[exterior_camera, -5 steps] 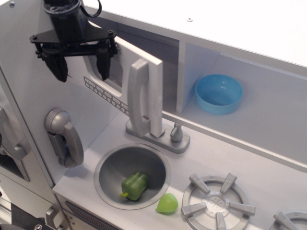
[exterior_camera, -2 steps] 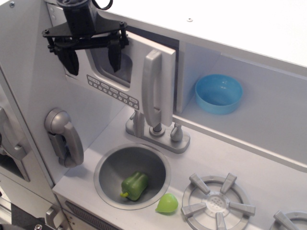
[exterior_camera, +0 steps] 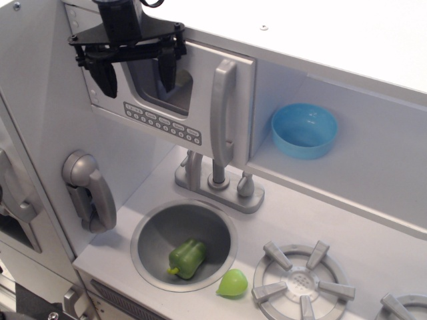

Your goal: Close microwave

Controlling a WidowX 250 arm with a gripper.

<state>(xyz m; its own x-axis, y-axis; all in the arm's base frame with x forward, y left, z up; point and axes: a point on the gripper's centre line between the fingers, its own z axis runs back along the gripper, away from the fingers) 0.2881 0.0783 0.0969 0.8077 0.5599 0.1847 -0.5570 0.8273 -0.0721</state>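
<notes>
The microwave is a grey box in the toy kitchen's upper left. Its grey door lies flush with the front, with a clear window, a long vertical handle and a button row. My black gripper is open, its two fingers spread wide in front of the window, right at the door's face. It holds nothing.
A blue bowl sits on the shelf to the right of the microwave. A grey faucet stands below the handle. The sink holds a green pepper; a light green fruit lies beside it. A grey toy phone hangs at left, a burner at front right.
The microwave door swung from partly open to flush with the front. My gripper moved right and back with it, staying open against the door's window.
</notes>
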